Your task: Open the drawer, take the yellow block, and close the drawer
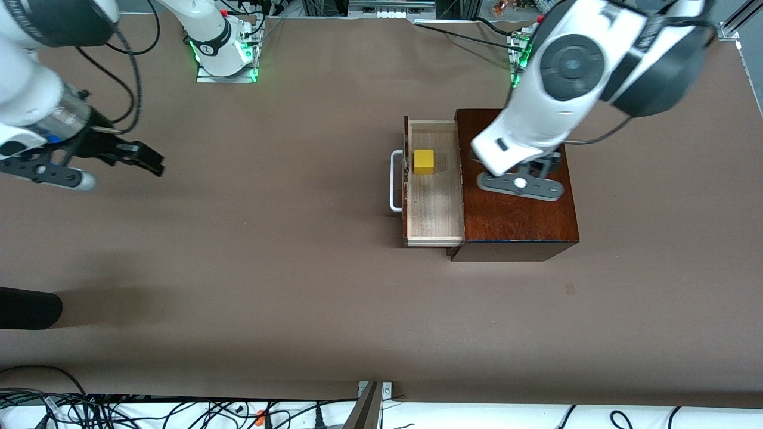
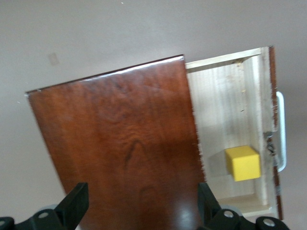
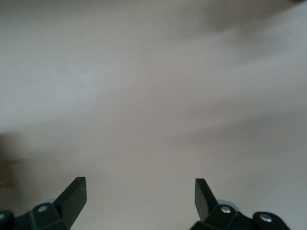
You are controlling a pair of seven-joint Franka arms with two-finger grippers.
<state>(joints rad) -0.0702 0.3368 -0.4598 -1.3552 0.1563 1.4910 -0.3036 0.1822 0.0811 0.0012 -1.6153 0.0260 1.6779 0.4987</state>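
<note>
drawer (image 1: 435, 202) (pulled open) holds one yellow block (image 1: 424, 161).

robot lab: bolted arm bases (image 1: 225, 56), cable tangle (image 1: 149, 411)

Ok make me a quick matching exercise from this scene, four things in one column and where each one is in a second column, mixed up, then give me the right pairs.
Things:
1. yellow block
2. left gripper
3. right gripper
4. white handle

Places or states:
A. open, over bare table at the right arm's end
B. on the front of the pulled-out drawer
C. open, above the top of the wooden box
D. lying in the open drawer

Pairs: 1-D, 2-C, 3-A, 4-B
</note>
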